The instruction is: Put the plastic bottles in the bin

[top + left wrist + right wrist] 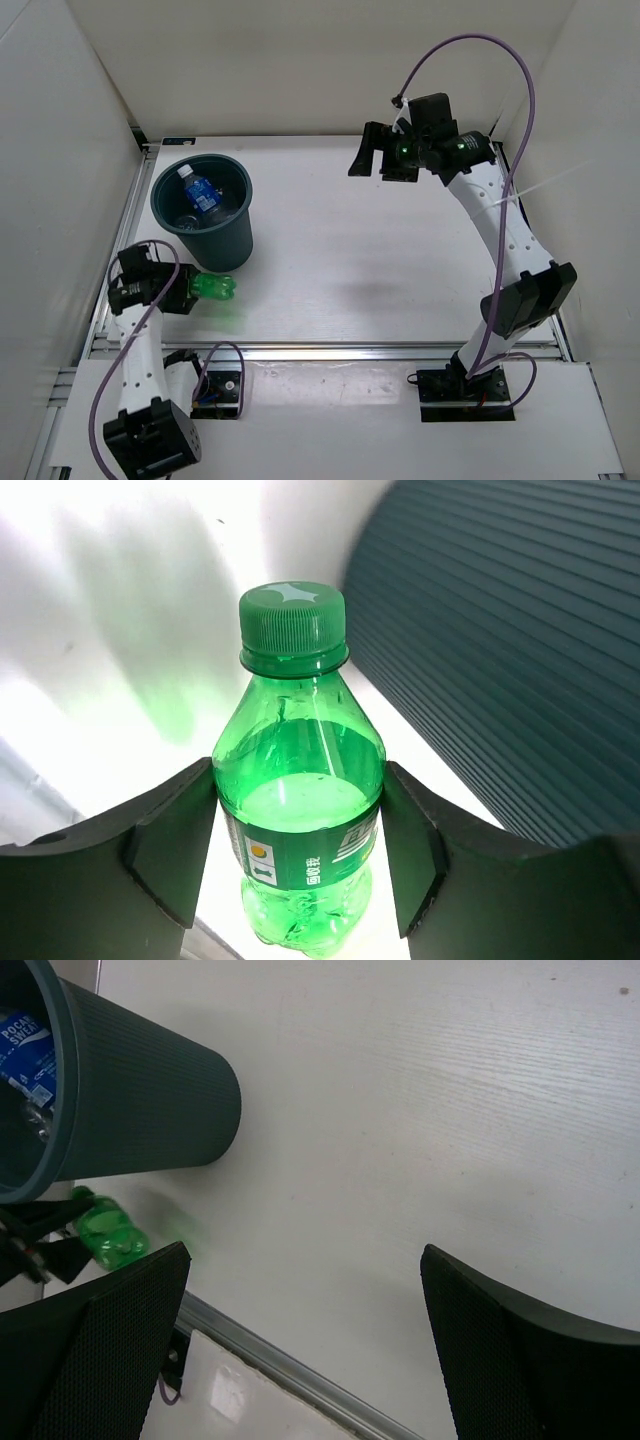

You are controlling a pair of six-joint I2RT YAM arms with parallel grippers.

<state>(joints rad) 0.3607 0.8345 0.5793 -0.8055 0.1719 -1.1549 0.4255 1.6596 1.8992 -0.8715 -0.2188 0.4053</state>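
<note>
The green bottle (213,288) lies on its side, cap pointing left, just in front of the bin (240,235). My left gripper (188,291) is shut on it. In the left wrist view both pads (175,845) press the labelled middle of the green bottle (300,780), with the bin's ribbed wall (500,630) close at the right. A blue-labelled clear bottle (200,190) lies inside the bin on other clear shapes that I cannot make out. My right gripper (375,155) hangs open and empty over the far table, and is also open in its own view (300,1340).
White walls enclose the table on the left, back and right. A metal rail (330,348) runs along the near table edge. The right wrist view shows the bin (150,1090), the blue-labelled bottle (25,1045) and the green bottle (108,1235).
</note>
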